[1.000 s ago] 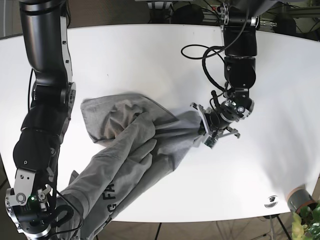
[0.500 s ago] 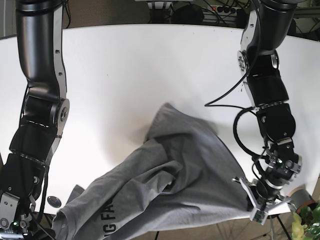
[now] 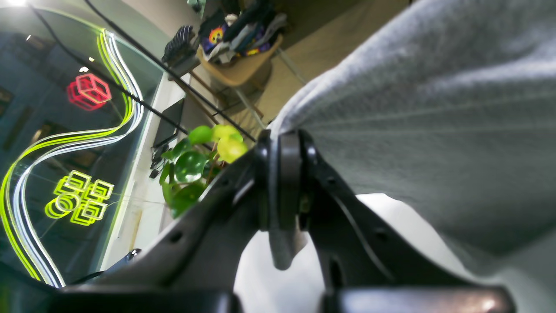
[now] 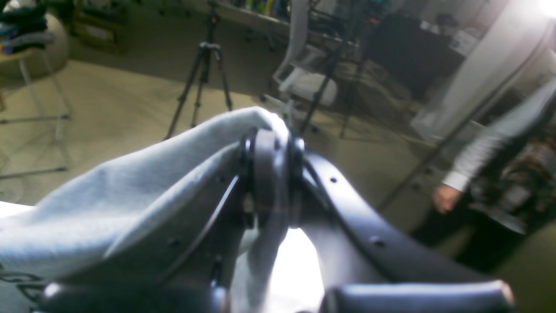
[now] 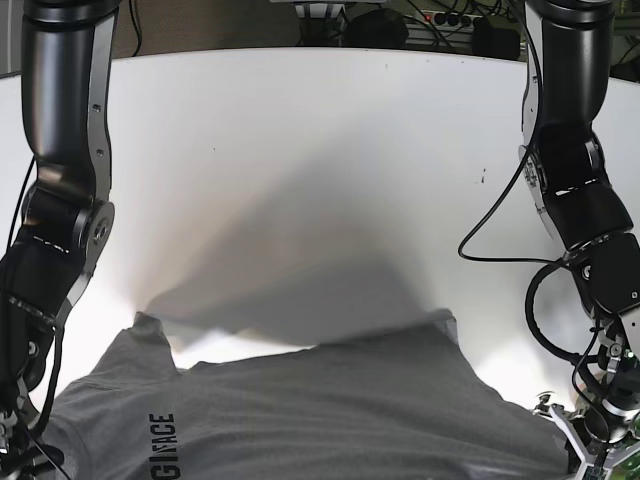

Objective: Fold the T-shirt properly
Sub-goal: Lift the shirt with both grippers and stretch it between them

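Overhanging white table, gray T-shirt

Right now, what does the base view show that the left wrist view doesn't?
Only the base view shows both arms and black lettering on the T-shirt. Both views show the left gripper shut on the shirt's edge, plus a green plant beyond it. Both show the grey shirt stretched out.

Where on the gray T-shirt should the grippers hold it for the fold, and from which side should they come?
At the near shoulder and the near hem corner of the gray T-shirt, each from its own outer side. Left gripper and right gripper are already shut on cloth edges there, and the shirt hangs spread between them.
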Robot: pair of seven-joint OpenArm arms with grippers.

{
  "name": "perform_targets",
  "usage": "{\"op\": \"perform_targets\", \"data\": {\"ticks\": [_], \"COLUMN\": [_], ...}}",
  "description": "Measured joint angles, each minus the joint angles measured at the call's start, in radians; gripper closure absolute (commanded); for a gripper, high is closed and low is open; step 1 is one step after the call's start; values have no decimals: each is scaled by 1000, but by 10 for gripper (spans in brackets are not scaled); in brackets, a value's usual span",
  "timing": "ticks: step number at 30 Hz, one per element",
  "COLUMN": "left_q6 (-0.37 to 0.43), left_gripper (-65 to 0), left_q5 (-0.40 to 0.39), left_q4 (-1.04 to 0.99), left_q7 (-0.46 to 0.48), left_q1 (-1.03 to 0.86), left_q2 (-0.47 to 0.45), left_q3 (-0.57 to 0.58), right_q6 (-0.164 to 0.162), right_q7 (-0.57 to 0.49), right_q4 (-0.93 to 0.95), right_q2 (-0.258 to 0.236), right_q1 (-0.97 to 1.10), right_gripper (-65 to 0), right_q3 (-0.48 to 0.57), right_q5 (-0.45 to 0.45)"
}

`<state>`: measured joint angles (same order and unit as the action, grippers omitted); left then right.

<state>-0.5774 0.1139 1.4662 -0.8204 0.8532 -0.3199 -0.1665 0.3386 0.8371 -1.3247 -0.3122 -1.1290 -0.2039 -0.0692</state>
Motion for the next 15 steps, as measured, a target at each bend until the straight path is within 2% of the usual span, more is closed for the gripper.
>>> {"op": "perform_targets", "data": {"ticks": [4, 9, 15], "left_q6": [-18, -81, -113], "left_gripper": [0, 0, 0], "left_q5": [-3, 3, 5], "left_q4": [42, 61, 181], "left_q7": [-39, -56, -82], "left_q1": [-72, -128, -316], "left_q2": [0, 0, 3], "left_q3": [-77, -125, -171], "right_q6": [-6, -5, 2], "right_q7": [56, 87, 156], "right_q4": [-110, -251, -439], "right_q2": [-15, -8, 20], "right_q1": [103, 237, 473], "right_gripper": [-35, -35, -35], "right_q3": [-33, -32, -143], "right_q5": [-14, -14, 92]}}
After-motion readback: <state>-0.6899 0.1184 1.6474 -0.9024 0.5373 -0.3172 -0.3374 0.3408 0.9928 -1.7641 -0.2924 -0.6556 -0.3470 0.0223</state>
